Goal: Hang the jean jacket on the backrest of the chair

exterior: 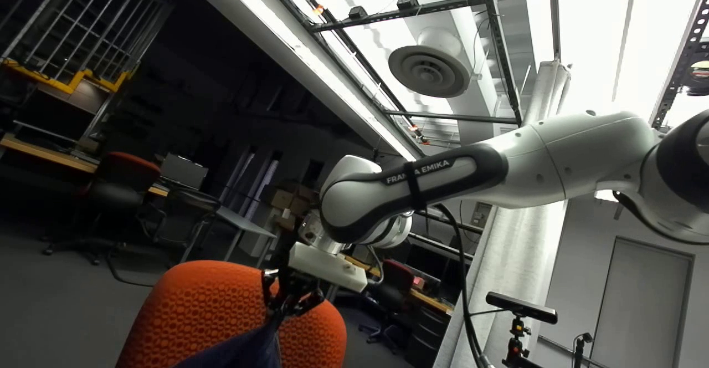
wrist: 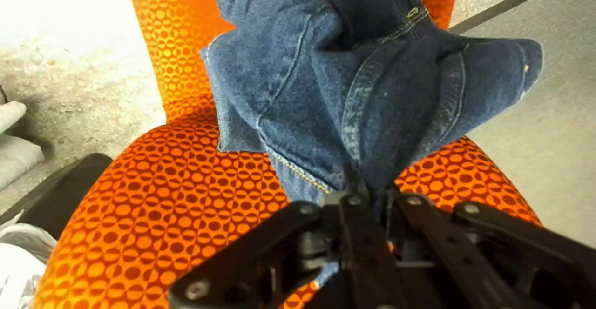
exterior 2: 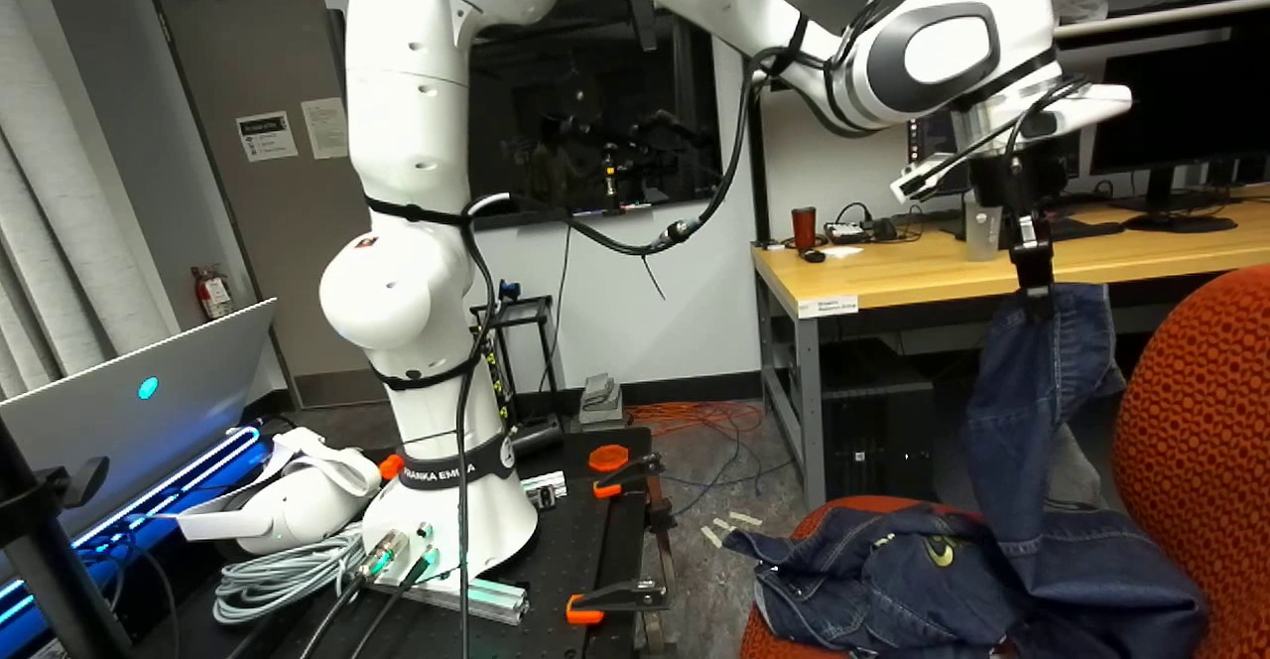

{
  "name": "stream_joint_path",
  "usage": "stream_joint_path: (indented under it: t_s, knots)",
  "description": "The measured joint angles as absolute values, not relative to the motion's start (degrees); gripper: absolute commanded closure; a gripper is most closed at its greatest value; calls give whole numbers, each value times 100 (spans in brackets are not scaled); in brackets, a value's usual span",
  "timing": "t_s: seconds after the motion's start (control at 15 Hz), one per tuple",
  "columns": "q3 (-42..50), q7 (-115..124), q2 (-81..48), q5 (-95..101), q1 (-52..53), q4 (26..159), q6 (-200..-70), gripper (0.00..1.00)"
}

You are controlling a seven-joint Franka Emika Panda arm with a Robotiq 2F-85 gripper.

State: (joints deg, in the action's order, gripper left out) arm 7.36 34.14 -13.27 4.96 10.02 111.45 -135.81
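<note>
The dark blue jean jacket [exterior 2: 1012,461] hangs partly lifted, its lower part lying in folds on the orange chair's seat [exterior 2: 779,639]. The raised part also shows in the wrist view [wrist: 335,81] and at the bottom of an exterior view [exterior: 243,351]. The chair's orange backrest [exterior 2: 1201,411] stands beside the raised cloth; it also shows in an exterior view [exterior: 205,301] and fills the lower part of the wrist view [wrist: 186,178]. My gripper [exterior 2: 1037,304] points down, shut on a gathered fold of the jacket, seen between the fingertips in the wrist view [wrist: 375,188].
A wooden desk [exterior 2: 913,287] with a red cup [exterior 2: 804,228] and monitors [exterior 2: 1181,103] stands behind the gripper. The black robot table [exterior 2: 585,540] has orange clamps [exterior 2: 620,594] at its edge. Other chairs [exterior: 122,196] stand farther back.
</note>
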Motion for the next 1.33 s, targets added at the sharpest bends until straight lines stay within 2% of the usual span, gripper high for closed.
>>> stream_joint_path:
  t_s: [0.47,1.33]
  knots:
    - [463,2995,-818,488,752,10852,-13046,98]
    - [279,2827,-685,487,624,9313,-12074,98]
